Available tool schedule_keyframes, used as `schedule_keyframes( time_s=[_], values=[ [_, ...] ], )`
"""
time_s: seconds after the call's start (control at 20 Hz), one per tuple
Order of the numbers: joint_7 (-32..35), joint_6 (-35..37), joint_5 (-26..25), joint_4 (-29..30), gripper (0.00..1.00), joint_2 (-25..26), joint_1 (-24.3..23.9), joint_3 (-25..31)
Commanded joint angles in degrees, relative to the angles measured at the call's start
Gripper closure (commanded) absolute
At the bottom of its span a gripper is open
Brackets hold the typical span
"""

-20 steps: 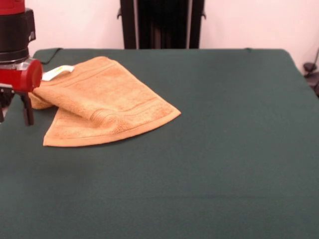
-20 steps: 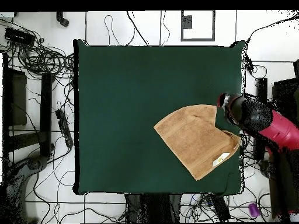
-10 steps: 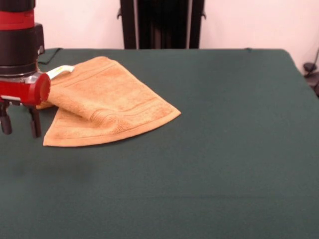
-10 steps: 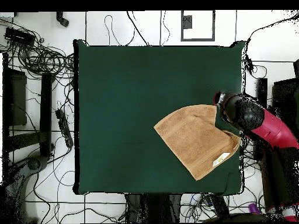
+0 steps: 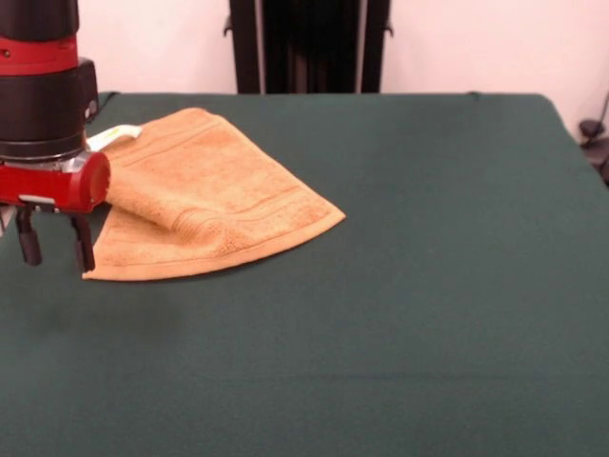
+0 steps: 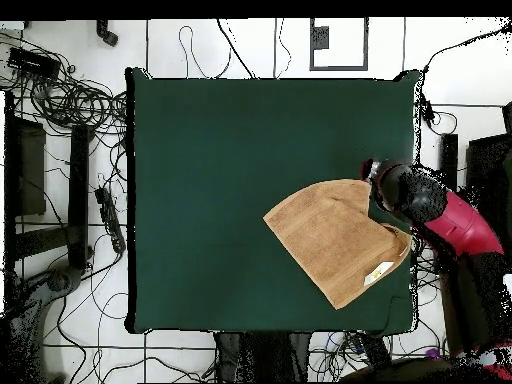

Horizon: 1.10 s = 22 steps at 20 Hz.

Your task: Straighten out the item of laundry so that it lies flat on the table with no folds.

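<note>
While the hand towel (image 5: 205,198) is lying folded near the green table's (image 5: 400,314) corner, your gripper (image 5: 54,249) is hovering beside it, fingers parted, holding nothing. You're aiming to pinch only the top flap's corner, then peel outward.

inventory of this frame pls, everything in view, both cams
towel: 1, orange-tan, toward the left of the front view, one side folded over itself, not flat
care label: 1, white, at the towel's far left corner in the front view
table: 1, dark green cloth top, fills most of the front view and the middle of the overhead view
cables: many, black, on the white floor around the table in the overhead view
black stand: 1, behind the table's far edge in the front view
arm: 1, red and black, over the table's right edge in the overhead view
gripper: 1, black fingers apart, holding nothing, beside the towel's left edge in the front view
</note>
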Motion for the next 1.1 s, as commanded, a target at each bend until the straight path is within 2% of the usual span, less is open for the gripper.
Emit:
schedule_keyframes(
  time_s=[0.05, 0.5, 1.1],
  values=[
    [16.2, -2.3, 4.1, 9.3, 0.0, -0.8, 3.0, 2.0],
    [18.4, -5.0, 6.3, 14.6, 0.0, -2.9, 4.0, 0.1],
    [18.9, -7.4, 10.1, 17.8, 0.0, -3.5, 5.2, -1.4]
  ],
)
